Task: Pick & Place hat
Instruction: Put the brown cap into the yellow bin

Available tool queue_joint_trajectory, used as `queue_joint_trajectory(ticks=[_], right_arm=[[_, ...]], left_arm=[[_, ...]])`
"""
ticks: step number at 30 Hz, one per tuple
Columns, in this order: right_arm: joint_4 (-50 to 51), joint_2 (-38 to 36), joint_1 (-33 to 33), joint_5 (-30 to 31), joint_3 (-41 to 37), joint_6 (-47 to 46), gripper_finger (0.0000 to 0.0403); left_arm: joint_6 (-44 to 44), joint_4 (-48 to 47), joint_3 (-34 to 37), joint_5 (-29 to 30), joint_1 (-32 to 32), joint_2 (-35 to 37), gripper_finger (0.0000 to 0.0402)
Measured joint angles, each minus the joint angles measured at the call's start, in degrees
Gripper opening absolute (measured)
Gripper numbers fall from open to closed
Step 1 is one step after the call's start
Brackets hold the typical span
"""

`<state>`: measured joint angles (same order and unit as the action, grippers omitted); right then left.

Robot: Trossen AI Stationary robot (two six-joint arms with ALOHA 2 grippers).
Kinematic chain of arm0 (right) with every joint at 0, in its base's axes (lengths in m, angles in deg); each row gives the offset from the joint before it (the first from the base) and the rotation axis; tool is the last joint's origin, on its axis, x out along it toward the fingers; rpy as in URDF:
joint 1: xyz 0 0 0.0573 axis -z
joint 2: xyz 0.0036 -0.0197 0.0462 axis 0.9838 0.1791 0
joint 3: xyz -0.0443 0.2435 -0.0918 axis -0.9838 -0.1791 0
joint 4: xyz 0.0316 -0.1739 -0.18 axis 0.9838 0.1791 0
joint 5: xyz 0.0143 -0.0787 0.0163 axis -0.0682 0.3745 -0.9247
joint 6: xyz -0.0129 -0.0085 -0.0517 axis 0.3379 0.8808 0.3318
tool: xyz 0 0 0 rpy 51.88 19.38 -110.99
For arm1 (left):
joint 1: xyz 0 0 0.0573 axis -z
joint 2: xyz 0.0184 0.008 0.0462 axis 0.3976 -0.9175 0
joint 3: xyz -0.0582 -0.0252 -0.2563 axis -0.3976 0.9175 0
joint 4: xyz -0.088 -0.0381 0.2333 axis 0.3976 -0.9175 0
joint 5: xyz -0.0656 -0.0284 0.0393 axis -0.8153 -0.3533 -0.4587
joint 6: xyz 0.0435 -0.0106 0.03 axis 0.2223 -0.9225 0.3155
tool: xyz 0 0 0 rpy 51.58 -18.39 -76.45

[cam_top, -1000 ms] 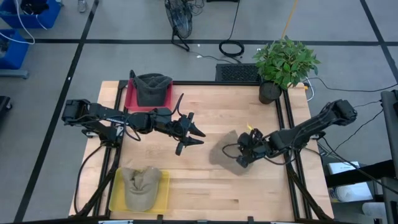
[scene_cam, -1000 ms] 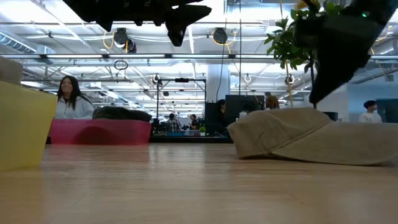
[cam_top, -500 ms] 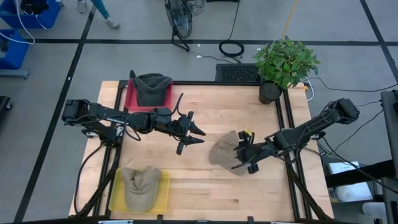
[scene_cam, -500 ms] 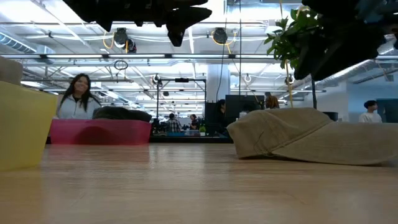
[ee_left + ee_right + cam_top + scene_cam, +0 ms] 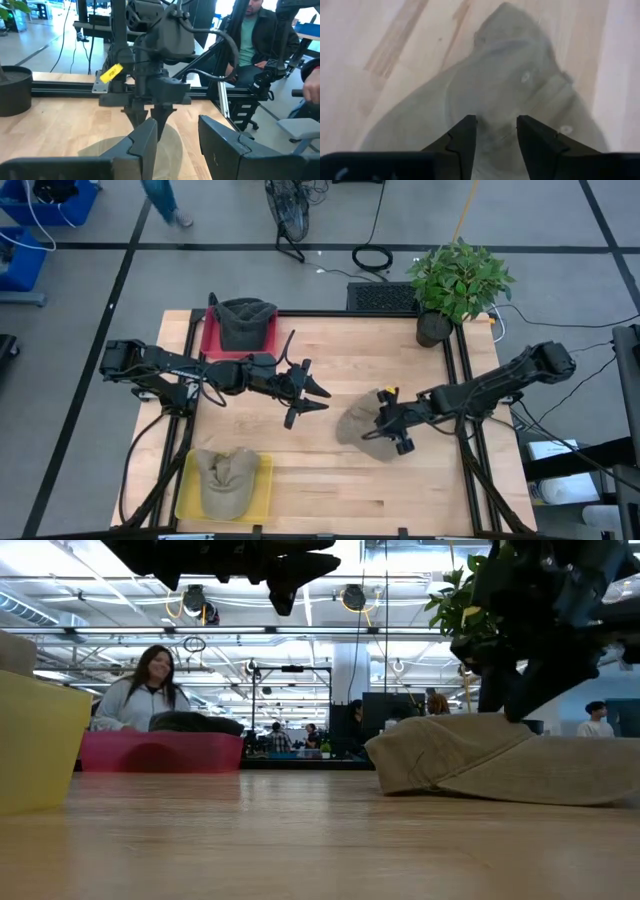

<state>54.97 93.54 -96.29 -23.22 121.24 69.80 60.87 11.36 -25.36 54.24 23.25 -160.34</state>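
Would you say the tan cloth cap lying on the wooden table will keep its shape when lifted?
Probably not: the tan cloth cap lies slumped and creased, so it likely sags. It looks light. The right gripper hangs open above it.

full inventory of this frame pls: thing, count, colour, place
khaki hat: 1, loose on the table's right half, under the right gripper
khaki hat in yellow tray: 1, near-left corner
dark hat in red tray: 1, far-left edge
yellow tray: 1
red tray: 1
potted plant: 1, green, far-right corner
wooden table: 1, light
left gripper: open, empty, above table centre
right gripper: open, above the loose hat
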Motion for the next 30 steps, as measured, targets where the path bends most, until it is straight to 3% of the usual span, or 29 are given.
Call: queue_joint_trajectory(ticks=[9, 16, 22, 30], right_arm=[[0.2, 0.6, 1.3, -1.8, -0.9, -1.0, 0.0097], [0.2, 0.6, -0.4, -1.7, -0.9, -1.3, 0.001], [0.1, 0.1, -1.5, 1.9, -0.9, -5.9, 0.0004], [-9.6, -1.5, -1.2, 5.8, -0.9, -22.8, 0.0003]], left_arm=[[0.4, -1.7, 0.0, 0.0, 0.0, 0.0, 0.0147], [0.3, -1.7, 0.0, 0.0, 0.0, 0.0, 0.0147], [0.7, -1.6, 0.0, 0.0, 0.0, 0.0, 0.0147], [0.7, -1.6, 0.0, 0.0, 0.0, 0.0, 0.0147]])
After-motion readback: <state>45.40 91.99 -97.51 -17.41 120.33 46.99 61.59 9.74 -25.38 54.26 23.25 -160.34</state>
